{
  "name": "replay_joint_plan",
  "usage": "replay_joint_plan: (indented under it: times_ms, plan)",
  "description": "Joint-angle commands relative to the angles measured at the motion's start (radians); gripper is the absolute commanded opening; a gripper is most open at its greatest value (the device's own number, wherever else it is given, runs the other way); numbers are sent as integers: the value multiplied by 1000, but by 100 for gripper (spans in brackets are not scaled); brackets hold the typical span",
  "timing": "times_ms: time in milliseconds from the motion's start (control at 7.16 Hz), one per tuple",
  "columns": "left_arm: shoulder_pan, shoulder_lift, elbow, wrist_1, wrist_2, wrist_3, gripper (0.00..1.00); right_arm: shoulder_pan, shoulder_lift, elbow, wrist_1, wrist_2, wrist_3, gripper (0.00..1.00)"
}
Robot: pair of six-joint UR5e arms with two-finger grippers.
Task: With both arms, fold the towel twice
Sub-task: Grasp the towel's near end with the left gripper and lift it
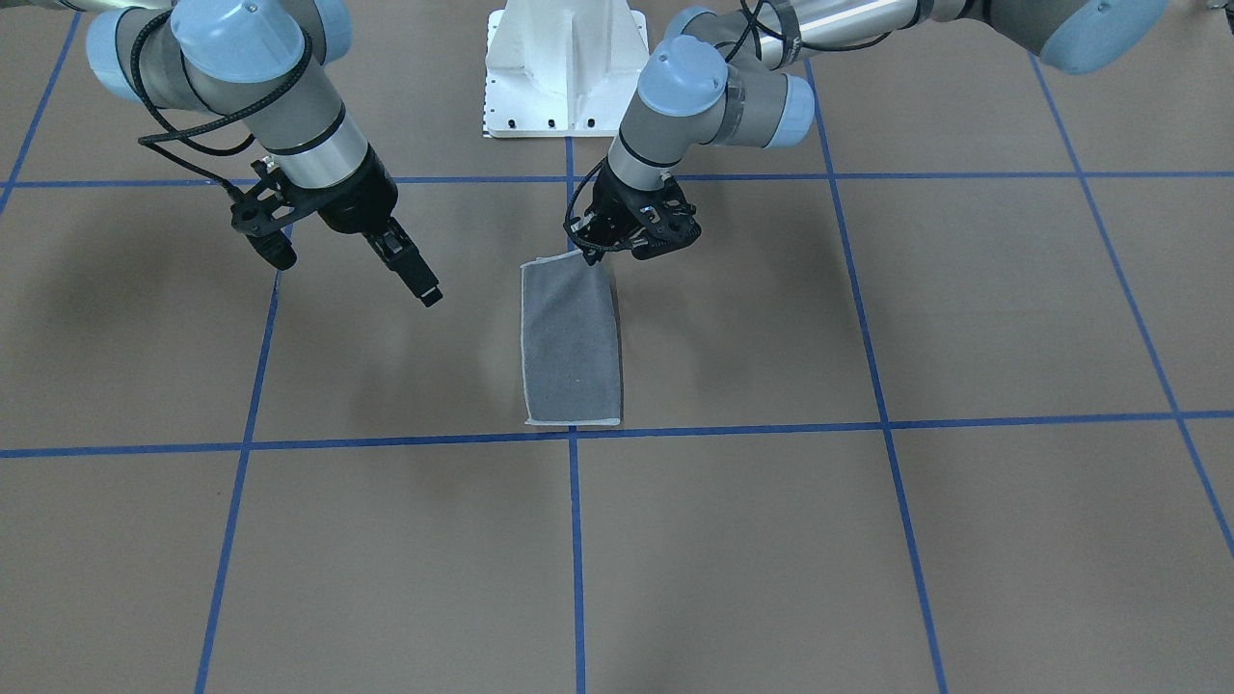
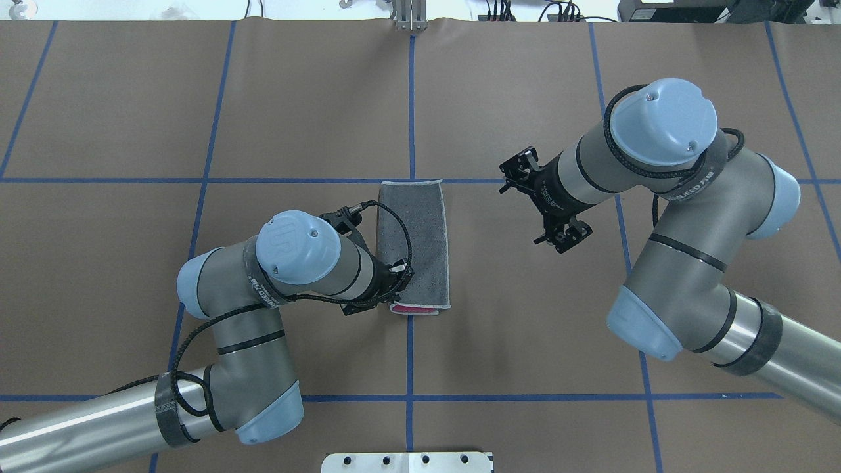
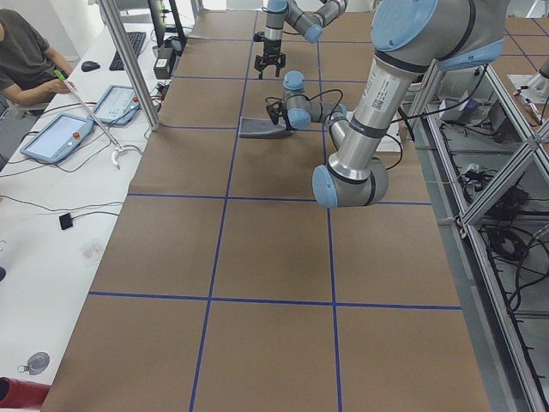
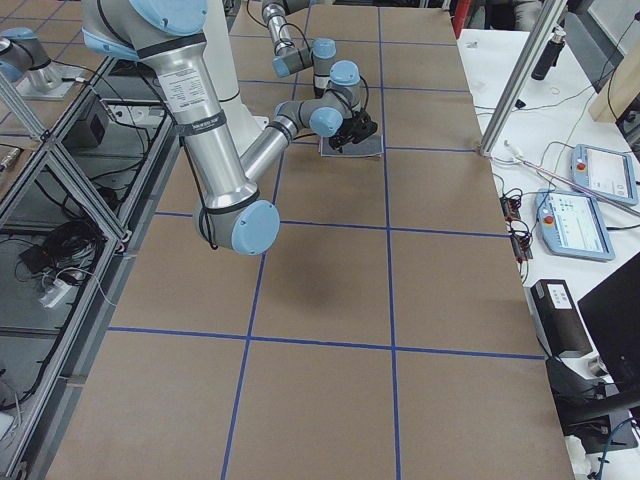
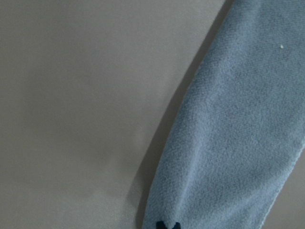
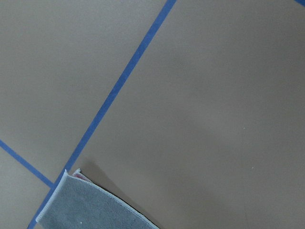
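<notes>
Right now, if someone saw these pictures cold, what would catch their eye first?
The towel, a grey strip folded once, lies at the centre of the brown table. The left end effector is shut on its end nearest the robot, where pink shows, while the right end effector hangs open, clear of it.

Free passage round the towel [image 1: 569, 352] — left hand [image 1: 607, 249] crowds one corner.

Towel [image 2: 424, 230] lies on table [image 2: 525, 341], beside left arm [image 2: 299, 253].
</notes>
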State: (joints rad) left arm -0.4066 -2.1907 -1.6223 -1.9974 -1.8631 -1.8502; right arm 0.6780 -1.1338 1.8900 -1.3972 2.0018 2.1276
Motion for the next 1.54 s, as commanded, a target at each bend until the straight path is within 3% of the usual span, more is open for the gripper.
replay_joint_plan:
  times_ms: [0,419,698,977,1396]
  plan:
    - [2,79,-59,-96,-2,-7,0,0,0,0,0,0,0,100]
    - [28,134,-68,-265,111,-167,0,0,2,1,0,0,0,100]
    - [32,169,-121,-265,160,-208,0,0,3,4,0,0,2,100]
    - [135,248,-218,-265,333,-231,0,0,2,4,0,0,2,100]
    - [153,255,-220,-256,340,-228,0,0,3,9,-2,0,3,100]
